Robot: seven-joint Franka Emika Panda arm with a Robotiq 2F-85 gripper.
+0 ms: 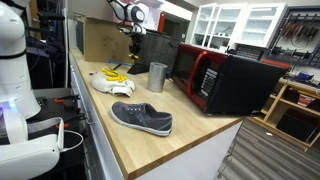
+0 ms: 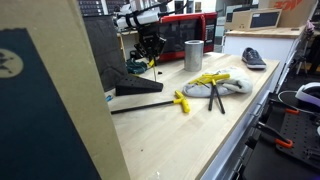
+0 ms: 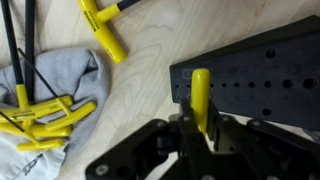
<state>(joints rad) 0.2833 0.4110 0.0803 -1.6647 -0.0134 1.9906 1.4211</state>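
In the wrist view my gripper (image 3: pixel 201 122) is shut on the yellow handle of a T-handle tool (image 3: pixel 200 92), which stands up between the jaws. Right behind it lies a black perforated board (image 3: pixel 255 75), and the handle's tip overlaps the board's near edge. A grey cloth (image 3: pixel 50 95) at the left carries several yellow-handled hex keys (image 3: pixel 45 120). Another yellow T-handle key (image 3: pixel 105 25) lies loose on the wood. In both exterior views the gripper (image 1: pixel 133 47) (image 2: pixel 150 52) hangs low over the far end of the wooden counter, above the black board (image 2: pixel 135 88).
A metal cup (image 1: pixel 157 77) (image 2: pixel 193 55) stands near the gripper. A red and black microwave (image 1: pixel 215 80) sits behind it. A grey shoe (image 1: pixel 140 118) (image 2: pixel 253 58) lies on the counter. A cardboard box (image 1: pixel 100 40) stands at the back. A loose yellow key (image 2: pixel 182 100) lies mid-counter.
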